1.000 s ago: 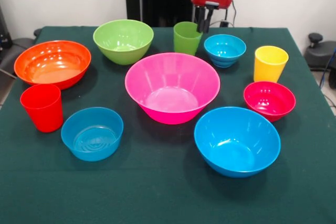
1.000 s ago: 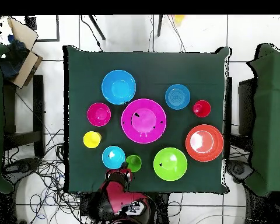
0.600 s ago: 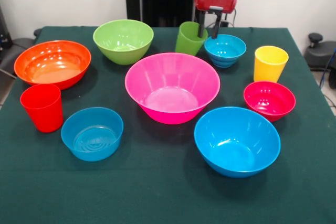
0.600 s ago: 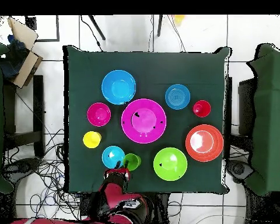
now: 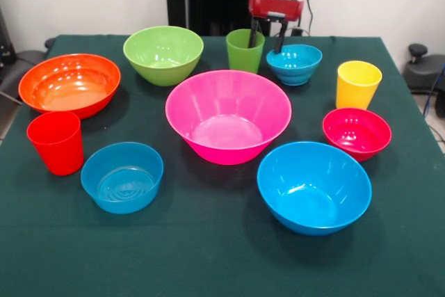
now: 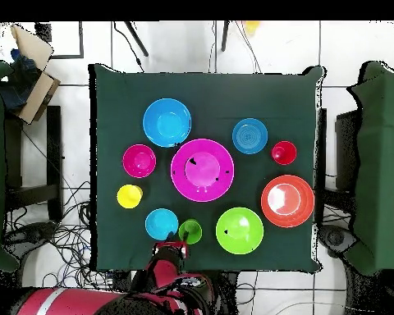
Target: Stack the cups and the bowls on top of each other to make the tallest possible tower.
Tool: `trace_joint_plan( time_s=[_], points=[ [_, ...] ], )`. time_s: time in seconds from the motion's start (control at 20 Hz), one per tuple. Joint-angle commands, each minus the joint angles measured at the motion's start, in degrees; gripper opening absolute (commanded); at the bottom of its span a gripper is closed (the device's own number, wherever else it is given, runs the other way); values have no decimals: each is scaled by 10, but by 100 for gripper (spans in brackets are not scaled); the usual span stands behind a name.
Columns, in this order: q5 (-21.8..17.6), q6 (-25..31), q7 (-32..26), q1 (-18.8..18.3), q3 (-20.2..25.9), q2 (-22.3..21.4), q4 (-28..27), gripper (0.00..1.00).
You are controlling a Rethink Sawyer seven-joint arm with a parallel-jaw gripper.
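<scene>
The end effector [image 5: 268,33], fingers spread open and gripping nothing, is hovering just beside the upright green cup [image 5: 245,50], between it and the cyan bowl [image 5: 295,64].

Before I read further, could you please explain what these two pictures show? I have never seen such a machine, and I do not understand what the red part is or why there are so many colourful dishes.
The red and black part is a robot arm; its end is the gripper. One picture looks across the green table toward the robot, the other looks straight down from above. On the table stand three cups, red, green and yellow, and seven bowls, the biggest pink in the middle. Nothing is stacked yet. The gripper is open and holds nothing; it hangs between the green cup and the small cyan bowl.
</scene>
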Motion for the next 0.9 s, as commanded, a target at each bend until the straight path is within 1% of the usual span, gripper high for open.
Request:
trace_joint_plan(
  time_s=[0.05, 0.2, 0.3, 0.35, 0.4, 0.45, 0.65, 0.9],
  points=[
    [-22, 51, 78, -16, 37, 14, -23, 100],
    [-19, 45, 78, -16, 33, 19, -27, 100],
    [-14, 53, 79, -18, 33, 20, -26, 100],
    [-12, 57, 79, -19, 33, 20, -26, 0],
    [-12, 58, 79, -18, 31, 20, -23, 0],
    [-15, 47, 84, -21, 32, 12, -20, 0],
    [-22, 26, 92, -21, 27, 10, -6, 0],
    [-31, 4, 104, -18, 35, 23, 3, 0]
  ],
)
